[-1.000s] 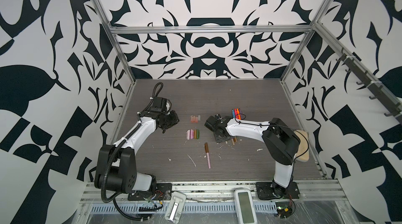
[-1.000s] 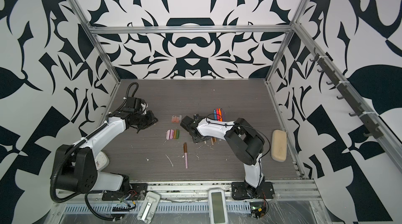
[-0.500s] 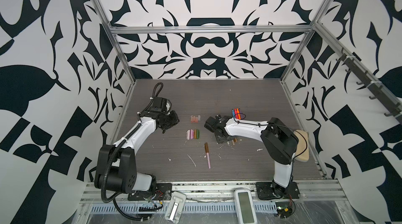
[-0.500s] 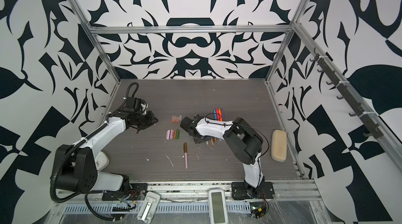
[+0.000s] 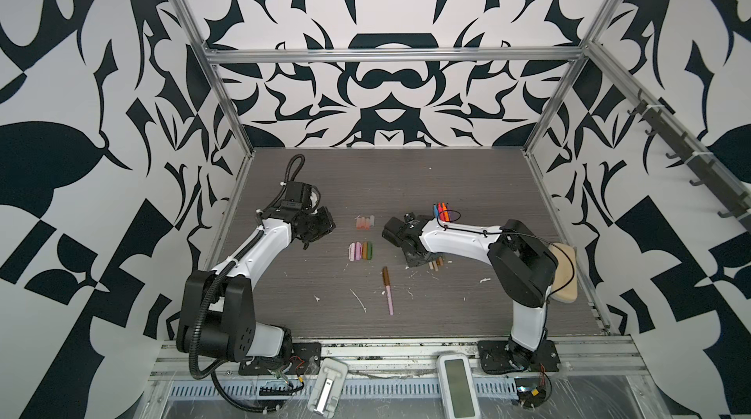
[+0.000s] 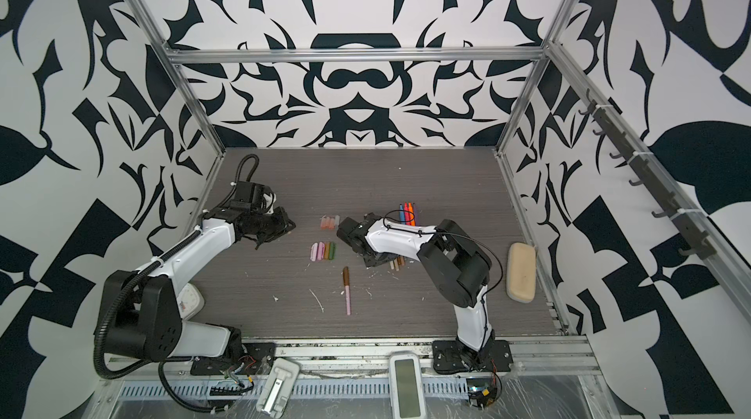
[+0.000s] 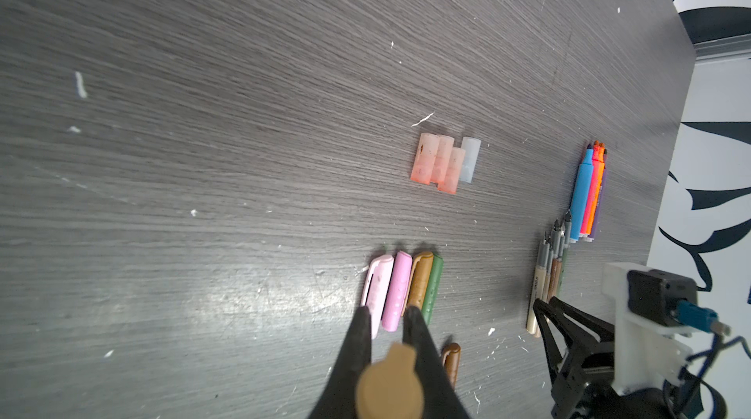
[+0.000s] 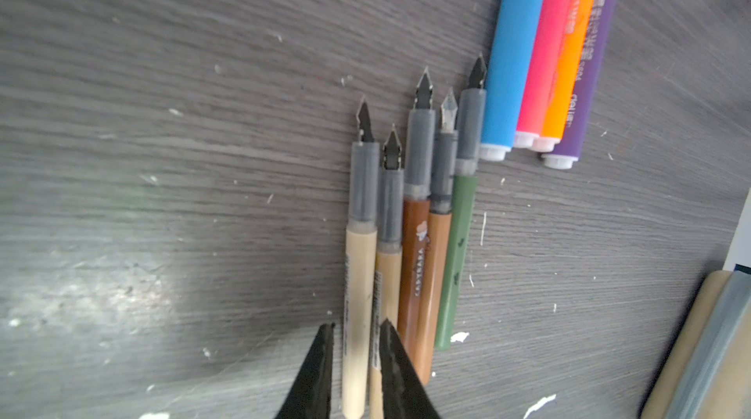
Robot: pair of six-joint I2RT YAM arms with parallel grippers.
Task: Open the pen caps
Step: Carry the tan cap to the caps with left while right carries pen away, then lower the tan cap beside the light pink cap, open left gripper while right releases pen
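table (image 5: 467, 193): dark grey, fine wood grain
walls (image 5: 386, 91): bold black-on-white leafy pattern
thick pens (image 8: 548, 51): blue, pink-red, orange, purple
slim pens (image 8: 414, 242): two tan, two brown, one green; grey grips
stubby caps (image 7: 443, 165): three translucent peach, one clear
clip caps (image 7: 400, 291): pale pink, pink, brown, green
tan cap (image 7: 389, 390): plain
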